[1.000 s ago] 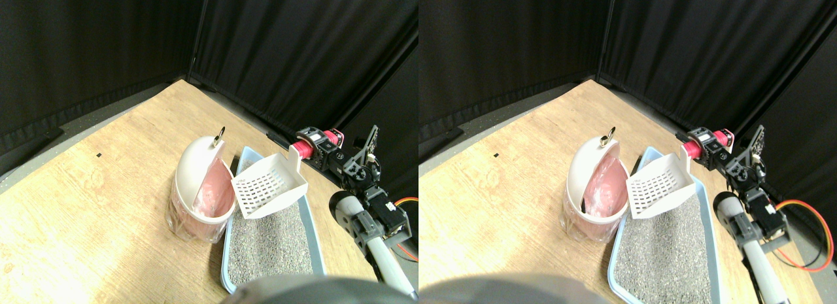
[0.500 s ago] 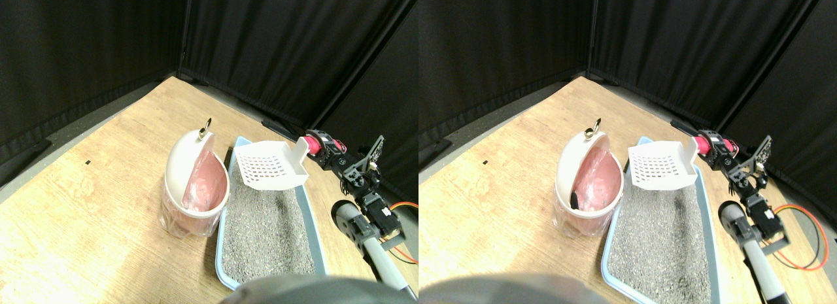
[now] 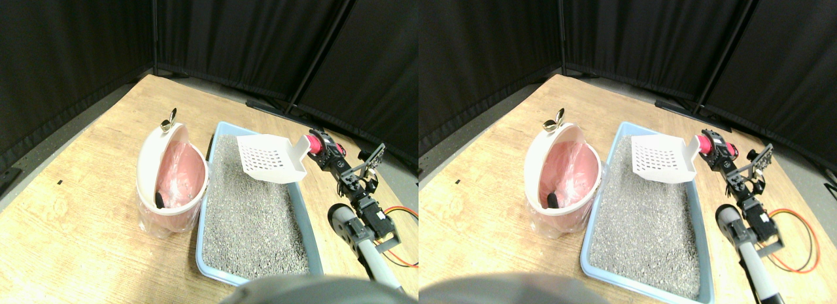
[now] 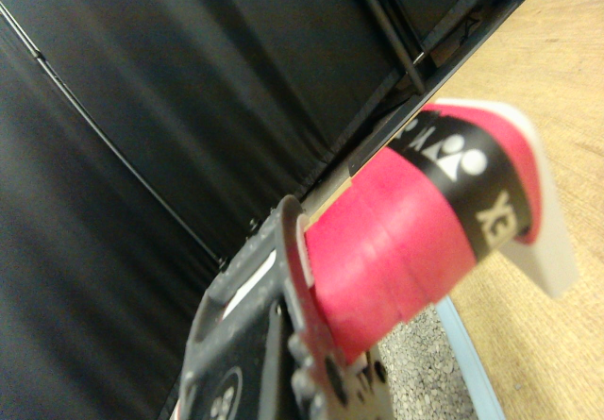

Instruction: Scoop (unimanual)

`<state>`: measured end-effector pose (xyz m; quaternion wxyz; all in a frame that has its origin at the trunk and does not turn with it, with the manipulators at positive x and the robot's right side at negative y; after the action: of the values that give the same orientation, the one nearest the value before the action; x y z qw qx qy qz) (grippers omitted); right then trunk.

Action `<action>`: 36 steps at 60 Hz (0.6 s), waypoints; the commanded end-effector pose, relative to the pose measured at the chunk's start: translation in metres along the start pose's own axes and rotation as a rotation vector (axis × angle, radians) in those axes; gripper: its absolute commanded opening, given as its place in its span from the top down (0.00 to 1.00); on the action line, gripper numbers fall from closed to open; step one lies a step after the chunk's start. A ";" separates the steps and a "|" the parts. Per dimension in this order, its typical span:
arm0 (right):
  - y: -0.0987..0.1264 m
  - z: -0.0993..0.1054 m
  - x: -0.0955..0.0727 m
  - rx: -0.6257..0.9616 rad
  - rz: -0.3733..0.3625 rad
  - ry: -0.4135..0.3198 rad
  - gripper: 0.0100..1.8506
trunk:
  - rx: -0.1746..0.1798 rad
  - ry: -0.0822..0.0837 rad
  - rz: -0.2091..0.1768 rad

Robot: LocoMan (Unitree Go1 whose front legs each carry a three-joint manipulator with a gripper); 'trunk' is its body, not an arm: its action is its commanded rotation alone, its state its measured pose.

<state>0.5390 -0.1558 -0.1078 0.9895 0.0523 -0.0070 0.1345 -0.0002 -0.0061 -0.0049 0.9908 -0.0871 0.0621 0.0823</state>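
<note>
My right gripper (image 3: 322,146) is shut on the red wrapped handle (image 3: 312,144) of a white slotted scoop (image 3: 268,159). The scoop hangs level and empty above the far part of the light blue litter tray (image 3: 200,238), which is filled with grey litter (image 3: 252,219). Left of the tray stands a white bin (image 3: 152,167) with a pink liner (image 3: 180,176); a small dark lump (image 3: 159,199) lies inside it. In the wrist view the red handle (image 4: 406,241) fills the middle beside the dark jaw frame, with the scoop's white neck (image 4: 543,222) beyond and litter (image 4: 425,373) below.
Everything rests on a wooden floor (image 3: 78,212) enclosed by black curtains (image 3: 248,36). A gold hook (image 3: 169,118) stands on the bin's lid. An orange-red cable (image 3: 399,216) loops on the floor right of my arm (image 3: 356,219).
The scoop has swung away from the bin's mouth, back over the tray, and levelled out. A dark lump now lies in the bin. The camera view has also shifted.
</note>
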 end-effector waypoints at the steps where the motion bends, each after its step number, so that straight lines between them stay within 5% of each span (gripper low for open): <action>1: 0.001 0.005 -0.001 0.031 0.033 -0.073 0.98 | -0.013 -0.002 -0.017; 36: -0.024 -0.035 -0.028 0.136 -0.046 -0.094 0.98 | 0.028 0.008 -0.074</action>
<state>0.5208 -0.1861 -0.1516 0.9887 0.1076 -0.0144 0.1030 0.0007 -0.0062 -0.0063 0.9943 -0.0647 0.0693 0.0486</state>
